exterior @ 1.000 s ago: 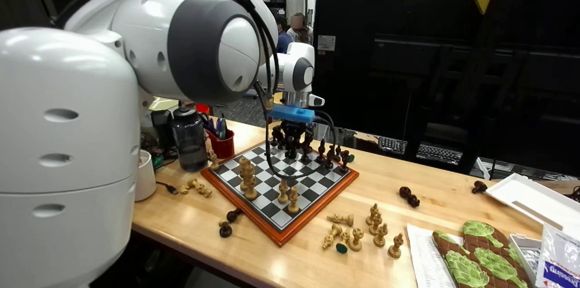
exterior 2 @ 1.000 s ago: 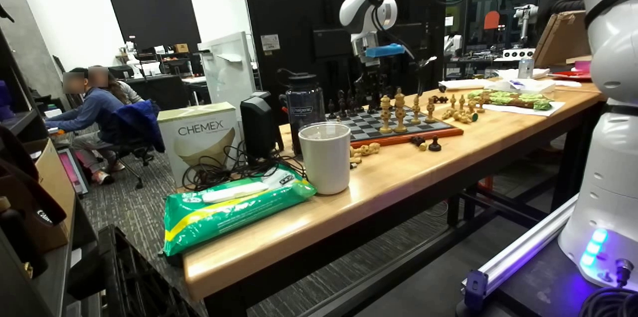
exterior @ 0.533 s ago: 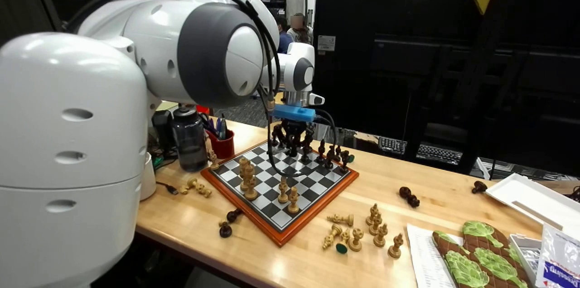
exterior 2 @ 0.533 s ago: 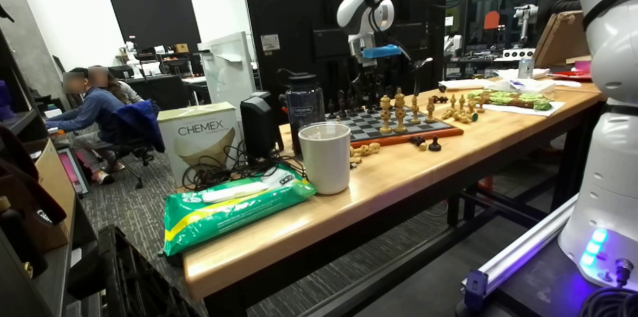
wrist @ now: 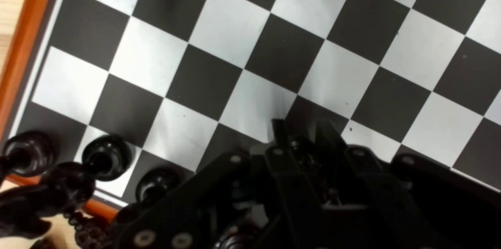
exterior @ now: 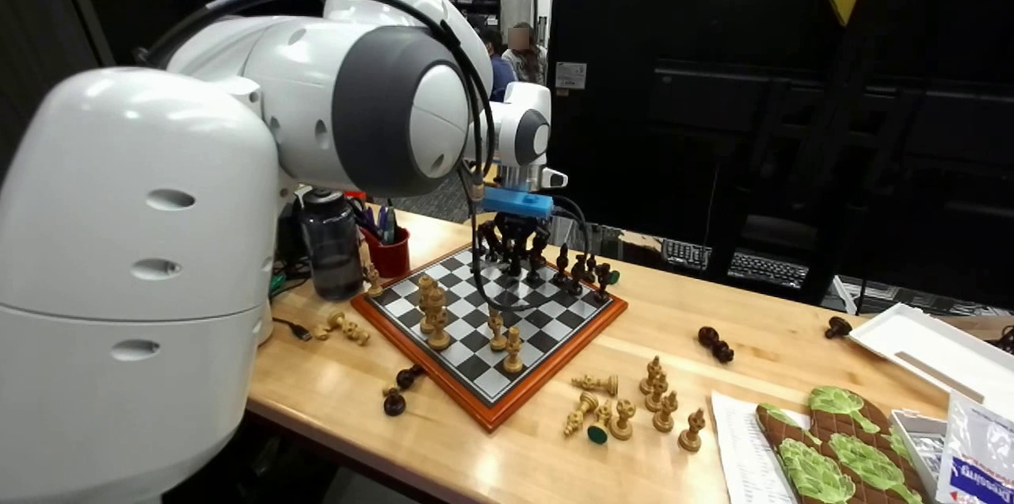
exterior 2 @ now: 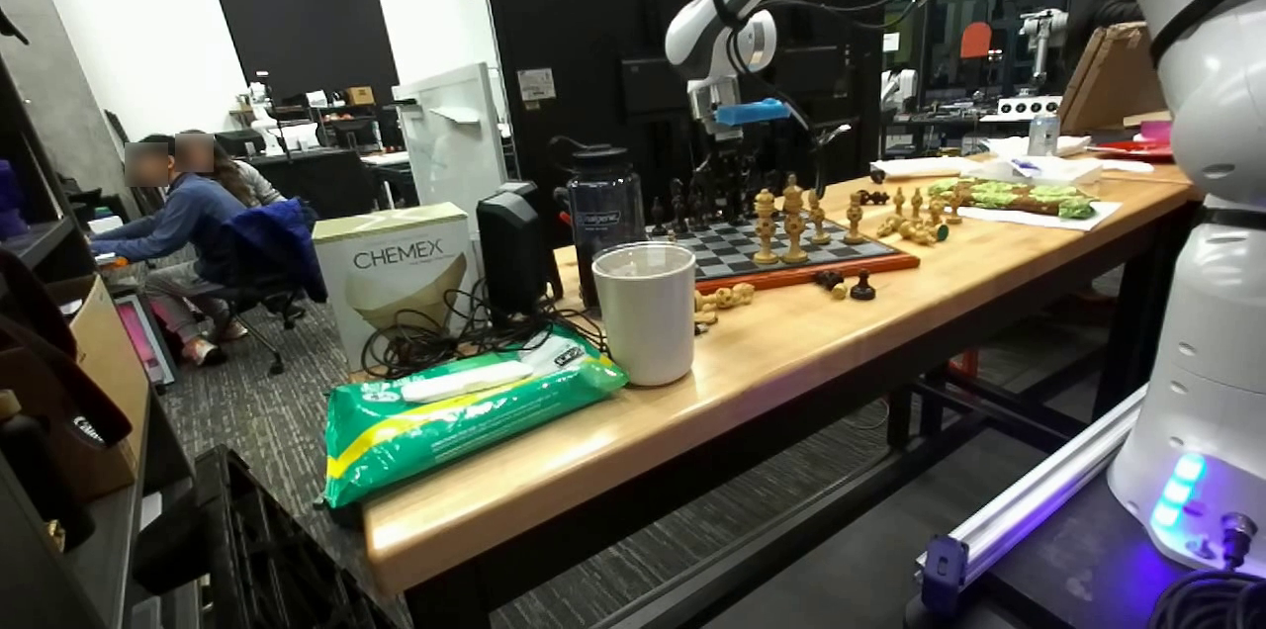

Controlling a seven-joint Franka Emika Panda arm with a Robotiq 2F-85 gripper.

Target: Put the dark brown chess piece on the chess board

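The chess board [exterior: 475,367] lies on the table, with dark and cream squares and a reddish-brown frame. My gripper [wrist: 301,122] is low over its far part, fingers pointing down. A dark brown chess piece [wrist: 302,143] is between the fingers, which close in on both its sides; most of it is hidden. In an exterior view its lower end [exterior: 515,267] shows beneath the gripper, at or just above the board; contact cannot be told. Several dark pieces [wrist: 106,157] stand at the board's edge beside the gripper. The gripper also shows, dark on dark, in both exterior views.
Light tan pieces stand on the board; one [exterior: 497,332] is right under the arm's hanging cable loop [exterior: 507,307]. Loose light pieces [exterior: 665,412] and dark pieces [exterior: 394,401] lie on the table. A water bottle [exterior: 331,250] and red pen cup [exterior: 390,254] stand beside the board.
My gripper has moved slightly sideways and lower over the board, the dark piece moving along between the fingers. A light tan piece by the cable loop has shifted slightly.
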